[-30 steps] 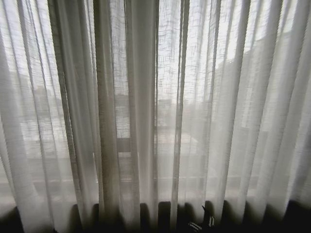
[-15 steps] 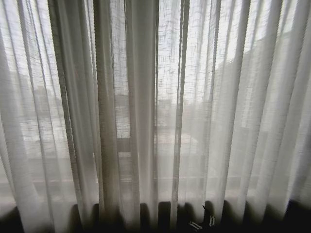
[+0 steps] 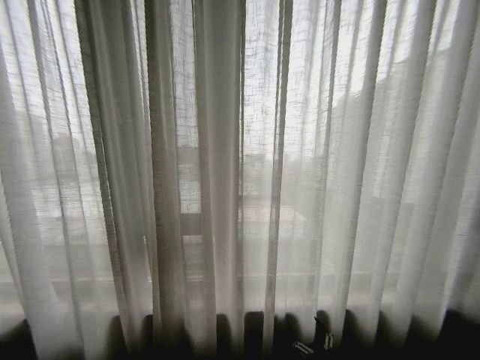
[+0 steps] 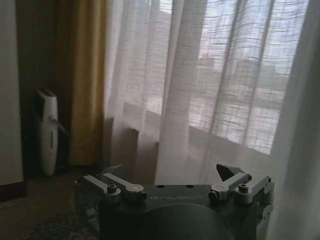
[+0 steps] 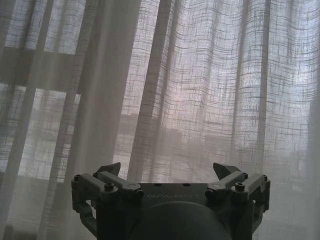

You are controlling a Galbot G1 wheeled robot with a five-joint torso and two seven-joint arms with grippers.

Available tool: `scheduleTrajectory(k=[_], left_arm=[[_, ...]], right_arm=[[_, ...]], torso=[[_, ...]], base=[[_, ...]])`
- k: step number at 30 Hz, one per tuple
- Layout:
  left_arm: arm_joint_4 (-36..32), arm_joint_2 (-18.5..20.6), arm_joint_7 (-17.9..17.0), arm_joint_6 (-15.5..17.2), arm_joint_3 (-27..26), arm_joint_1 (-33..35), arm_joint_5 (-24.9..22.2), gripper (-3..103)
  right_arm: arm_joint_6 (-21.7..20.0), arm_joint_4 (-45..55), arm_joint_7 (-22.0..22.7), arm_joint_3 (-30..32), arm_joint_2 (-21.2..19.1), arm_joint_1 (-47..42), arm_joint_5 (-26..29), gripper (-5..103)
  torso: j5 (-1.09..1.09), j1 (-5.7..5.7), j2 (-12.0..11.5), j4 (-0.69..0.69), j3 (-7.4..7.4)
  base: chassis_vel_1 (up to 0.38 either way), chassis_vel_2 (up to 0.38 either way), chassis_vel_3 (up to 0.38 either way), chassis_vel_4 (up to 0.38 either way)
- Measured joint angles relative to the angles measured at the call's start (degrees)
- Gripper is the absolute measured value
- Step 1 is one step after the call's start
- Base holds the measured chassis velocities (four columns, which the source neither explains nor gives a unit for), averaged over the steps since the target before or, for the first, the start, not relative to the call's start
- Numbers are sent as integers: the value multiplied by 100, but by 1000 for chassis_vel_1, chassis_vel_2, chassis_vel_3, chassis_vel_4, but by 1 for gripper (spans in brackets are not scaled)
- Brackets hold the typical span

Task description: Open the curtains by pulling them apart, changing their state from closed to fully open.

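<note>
Hanging fully closed, curtains (image 3: 225, 180) untouched; left claw (image 4: 170, 175) and right claw (image 5: 167, 172) both wide, could snag loose weave or miss the centre seam

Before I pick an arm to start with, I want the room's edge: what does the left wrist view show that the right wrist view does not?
Left wrist alone: a mustard-yellow opaque drape, a white upright appliance on the floor beside it, and the open left gripper. Right wrist alone: the open right gripper. Both share the sheer white pleated curtains, closed, with neither gripper touching them.
</note>
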Motion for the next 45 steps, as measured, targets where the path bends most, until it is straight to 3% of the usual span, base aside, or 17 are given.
scheduleTrajectory(k=[1,4,5,7,8,9,10,25,28,30,35,45], left_arm=[[0,0,0,0,0,0,0,100],[74,56,927,-90,-82,-3,-23,100],[74,56,927,-90,-82,-3,-23,100],[76,60,2608,-99,-67,-16,-46,100],[76,60,2608,-99,-67,-16,-46,100],[81,56,3138,-108,-48,-30,-45,100],[99,37,3386,-113,-18,-57,-41,100],[128,-19,3737,-97,75,-179,117,100],[90,-7,3962,-71,76,-155,119,100],[82,8,4296,-66,65,-133,119,100],[82,31,4626,-67,56,-102,119,100],[69,56,4746,-62,60,-102,125,100]], right_arm=[[0,0,0,0,0,0,0,100],[0,-38,-6,0,-1,10,-1,100],[0,-38,-6,0,-1,10,-1,100],[0,-47,-9,-13,-1,22,-2,100],[0,-47,-9,-13,-1,22,-2,100],[0,-47,-9,-21,0,23,-3,100],[0,-47,-9,-22,-1,23,-4,100],[0,-54,-9,-19,0,41,-2,100],[0,-63,-6,-13,0,45,16,100],[-1,-63,-9,-1,0,45,18,100],[-8,-63,-32,10,0,35,-14,100],[-11,-65,-30,15,0,38,-34,100]], torso=[[0,0,0,0,0],[0,0,0,2,0],[0,0,0,2,0],[-1,0,0,-1,0],[-1,0,0,-1,0],[0,0,0,-3,0],[0,0,0,-2,0],[0,0,0,0,0],[0,0,0,0,0],[1,0,0,0,0],[0,0,0,0,0],[1,0,0,0,0]], base=[[0,0,0,0],[0,0,0,0],[0,0,0,0],[0,0,0,0],[0,0,0,0],[0,0,0,0],[0,0,0,0],[0,0,0,0],[0,0,0,0],[0,0,0,0],[0,0,0,0],[0,0,0,0]])
